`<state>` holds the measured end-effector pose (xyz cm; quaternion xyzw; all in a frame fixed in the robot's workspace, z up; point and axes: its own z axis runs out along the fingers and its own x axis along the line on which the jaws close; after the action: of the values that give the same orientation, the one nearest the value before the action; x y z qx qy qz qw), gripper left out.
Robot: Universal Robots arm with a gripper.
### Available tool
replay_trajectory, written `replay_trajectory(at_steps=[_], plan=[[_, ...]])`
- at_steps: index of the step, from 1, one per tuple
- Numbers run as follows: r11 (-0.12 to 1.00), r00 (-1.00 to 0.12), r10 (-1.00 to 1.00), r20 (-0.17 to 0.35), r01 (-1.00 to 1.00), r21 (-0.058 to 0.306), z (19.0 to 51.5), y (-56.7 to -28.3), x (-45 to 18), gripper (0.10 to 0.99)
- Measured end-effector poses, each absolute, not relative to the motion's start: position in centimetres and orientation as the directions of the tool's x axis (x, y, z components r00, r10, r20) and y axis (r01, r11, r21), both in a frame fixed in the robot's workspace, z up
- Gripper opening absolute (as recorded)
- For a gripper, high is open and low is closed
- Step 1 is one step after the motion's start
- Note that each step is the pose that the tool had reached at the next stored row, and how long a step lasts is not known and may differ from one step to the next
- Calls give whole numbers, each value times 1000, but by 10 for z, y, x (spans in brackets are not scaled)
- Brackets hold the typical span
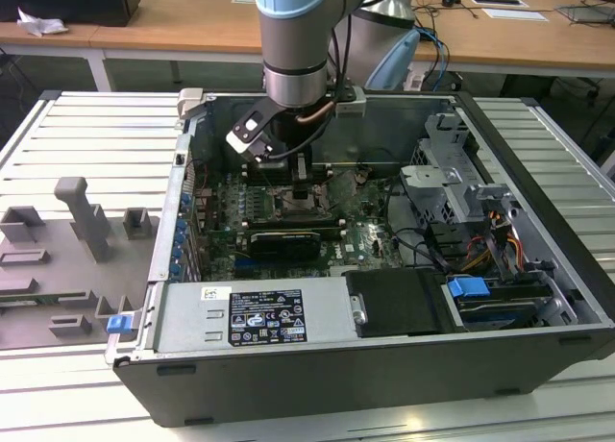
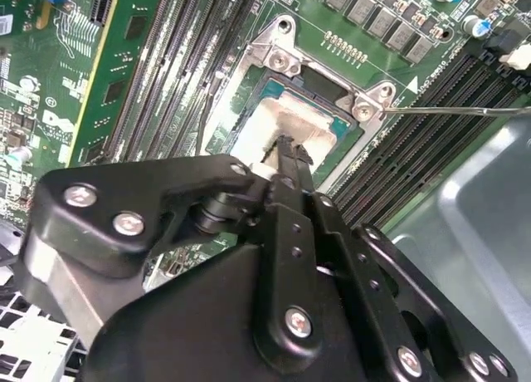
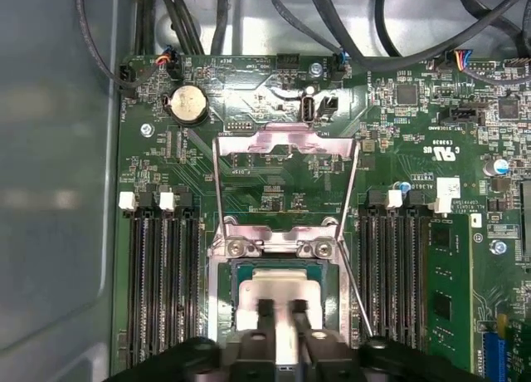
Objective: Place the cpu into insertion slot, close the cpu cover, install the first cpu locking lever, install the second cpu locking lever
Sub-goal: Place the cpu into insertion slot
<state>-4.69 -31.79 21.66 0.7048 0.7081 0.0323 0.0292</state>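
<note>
CPU (image 3: 278,286) lies flat in the insertion slot (image 3: 220,307), and my pincer (image 3: 282,311) hangs right over its pale metal top. My fingertips (image 3: 265,311) stand a narrow gap apart, pinching nothing; whether they touch the chip I cannot tell. Beyond the chip from my tips, the CPU cover (image 3: 286,145) is folded back on its hinge, so the socket is uncovered. A thin lever wire (image 2: 456,110) runs just beside the socket's corner, unlatched as I judge it. Black memory slots (image 3: 158,282) flank the socket on both sides.

I judge the step in hand to be seating the chip. To do it well I would keep my tips square to its top, press lightly and evenly, never slide sideways across the socket, and keep clear of the lever wire and the cover.

In the exterior view, the long black card (image 1: 283,240) lies at six o'clock from my pincer and the drive cage (image 1: 452,173) at three o'clock. The grey moulded fixtures (image 1: 82,216) sit at nine o'clock on the ribbed surface (image 1: 86,125), outside the computer case (image 1: 384,394).

As for writing, a printed sticker (image 1: 264,317) sits on the power supply (image 1: 192,317) at six o'clock, and white lettering is scattered over the green board (image 3: 274,191). I read off none of it.
</note>
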Motion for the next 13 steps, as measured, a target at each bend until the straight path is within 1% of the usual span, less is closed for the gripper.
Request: replay_trajectory(at_steps=[1,13], plan=[[5,-5,1000,4,996,87,217,-318,-47,106],[5,-5,1000,3,996,87,219,-318,-47,106]])
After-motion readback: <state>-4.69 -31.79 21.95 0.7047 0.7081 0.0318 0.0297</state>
